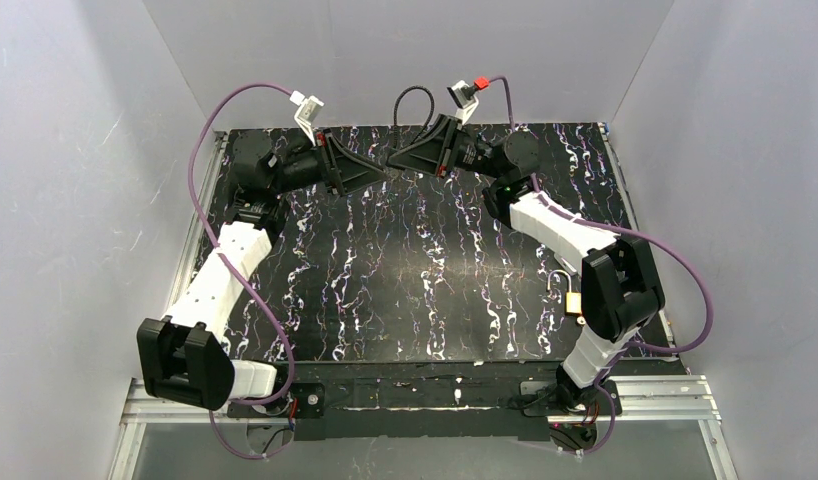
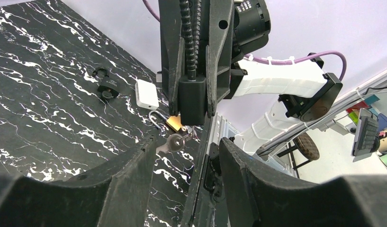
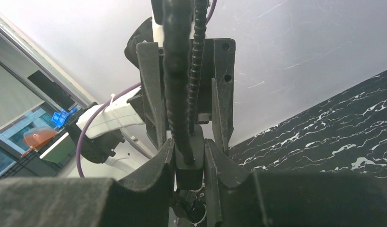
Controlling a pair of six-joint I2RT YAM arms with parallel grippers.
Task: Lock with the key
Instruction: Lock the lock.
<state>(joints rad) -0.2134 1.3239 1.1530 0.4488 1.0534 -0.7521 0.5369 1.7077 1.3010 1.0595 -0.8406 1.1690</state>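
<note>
Lock (image 2: 174, 123) lies on the desk (image 1: 425, 260) with the key (image 2: 175, 142) just beside it (shackle looks open), well behind and below my end effectors. Left end effector (image 2: 189, 142): spread, empty. Right end effector (image 3: 189, 156): pinching a black block (image 3: 189, 168). I'd pin the lock body first, then work the key.

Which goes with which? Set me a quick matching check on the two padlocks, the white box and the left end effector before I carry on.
Things:
1. brass padlock
2. black padlock
3. white box
4. left end effector

Places and states:
A. lies between the two padlocks
B. fingers apart, nothing held
C. silver key right at its body
D. dark all over, shackle too

Pairs: 1-C, 2-D, 3-A, 4-B.
</note>
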